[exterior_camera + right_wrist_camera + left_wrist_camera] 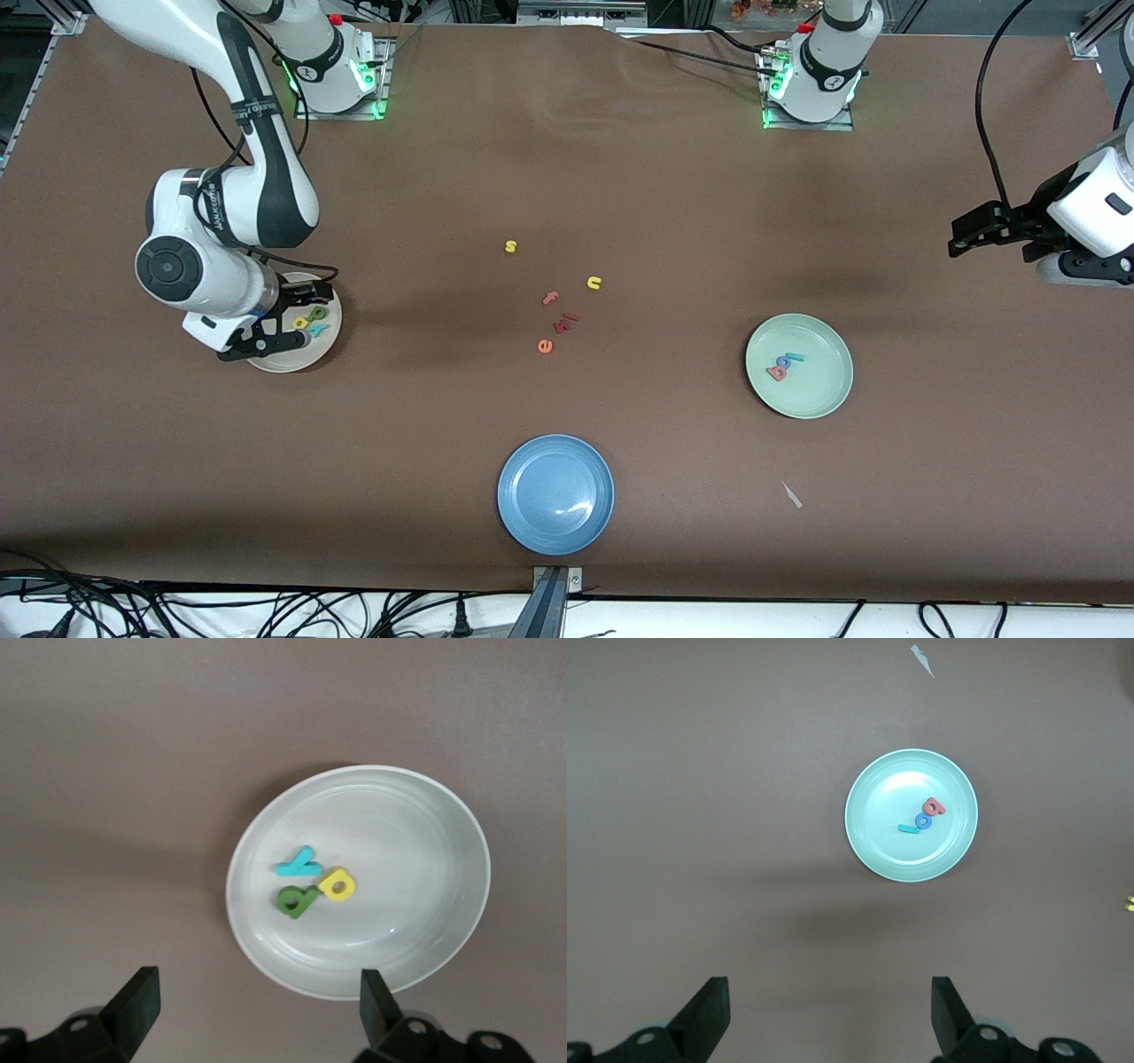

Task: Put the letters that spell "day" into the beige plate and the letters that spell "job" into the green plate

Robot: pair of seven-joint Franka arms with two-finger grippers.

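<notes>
The beige plate (282,361) lies toward the right arm's end of the table. In it are the yellow a (337,885), the green d (297,900) and the teal y (298,863), close together. My right gripper (288,321) hangs open just above this plate's edge (425,815), holding nothing (257,1001). The green plate (824,394) lies toward the left arm's end and holds the teal j (907,827), the blue o (923,821) and the salmon-red b (934,806). My left gripper (983,232) waits open and empty over bare table, apart from the green plate (868,797).
A blue plate (555,494) lies nearest the front camera at mid-table. Loose letters sit in the middle: a yellow s (510,246), a yellow u (594,283), a pink f (550,299), an orange e (545,346) and a red piece (567,322). A white scrap (791,494) lies nearer the camera than the green plate.
</notes>
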